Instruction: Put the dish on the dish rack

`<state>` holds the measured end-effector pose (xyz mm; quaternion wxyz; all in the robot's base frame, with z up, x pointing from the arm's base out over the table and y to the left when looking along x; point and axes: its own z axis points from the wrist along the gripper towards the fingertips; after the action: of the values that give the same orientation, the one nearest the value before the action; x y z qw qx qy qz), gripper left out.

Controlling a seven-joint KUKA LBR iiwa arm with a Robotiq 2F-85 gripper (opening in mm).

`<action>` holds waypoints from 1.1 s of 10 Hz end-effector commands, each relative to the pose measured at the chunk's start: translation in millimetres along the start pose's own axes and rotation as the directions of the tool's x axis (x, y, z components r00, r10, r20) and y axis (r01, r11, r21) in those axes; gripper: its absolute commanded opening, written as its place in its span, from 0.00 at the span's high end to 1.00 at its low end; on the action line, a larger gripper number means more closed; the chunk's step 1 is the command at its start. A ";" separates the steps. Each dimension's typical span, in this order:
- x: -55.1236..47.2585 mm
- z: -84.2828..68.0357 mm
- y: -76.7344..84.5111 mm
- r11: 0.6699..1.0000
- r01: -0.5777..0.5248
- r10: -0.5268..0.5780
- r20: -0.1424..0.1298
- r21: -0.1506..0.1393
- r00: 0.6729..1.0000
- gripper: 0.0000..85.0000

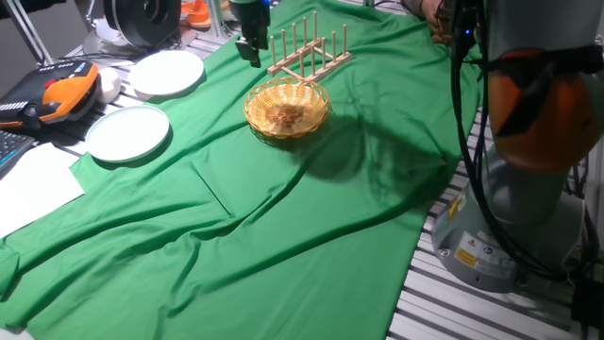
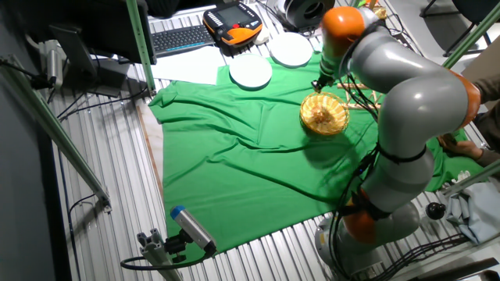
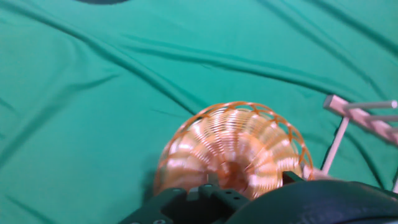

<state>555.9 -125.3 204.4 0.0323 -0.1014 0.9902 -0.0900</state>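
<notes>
Just below the gripper [image 1: 251, 49] lies the dish [image 1: 287, 110] on the green cloth [image 1: 283, 217] — apart from its fingers. The jaws stand part open. Beside it — the dish rack [image 1: 310, 55].

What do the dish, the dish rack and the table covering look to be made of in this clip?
The dish looks like woven wicker, golden tan and matte: coiled strands and an open looped rim show in the hand view. The dish rack appears to be pale unfinished wood, with thin round pegs on flat rails. The covering is probably soft green cloth, since it lies in wrinkles and folds.
</notes>
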 end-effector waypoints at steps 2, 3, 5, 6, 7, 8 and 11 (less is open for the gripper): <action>20.4 30.4 -106.4 0.999 0.025 -0.025 0.014 -0.022 1.000 0.40; 22.1 38.7 -110.2 1.000 0.027 -0.026 0.038 -0.016 0.999 0.40; 26.7 50.0 -112.0 0.999 0.036 -0.035 0.044 -0.013 0.998 0.40; 25.1 50.6 -110.7 0.999 0.042 -0.041 0.031 -0.024 0.999 0.40; 24.7 50.5 -110.3 0.999 0.041 -0.041 0.020 -0.031 0.999 0.40; 24.7 50.5 -110.3 0.998 0.039 -0.040 -0.010 -0.046 0.999 0.40; 24.7 50.5 -110.3 0.998 -0.052 0.051 -0.067 -0.024 0.996 0.40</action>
<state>557.4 -239.1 174.3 -0.0011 -0.0762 0.9939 -0.0800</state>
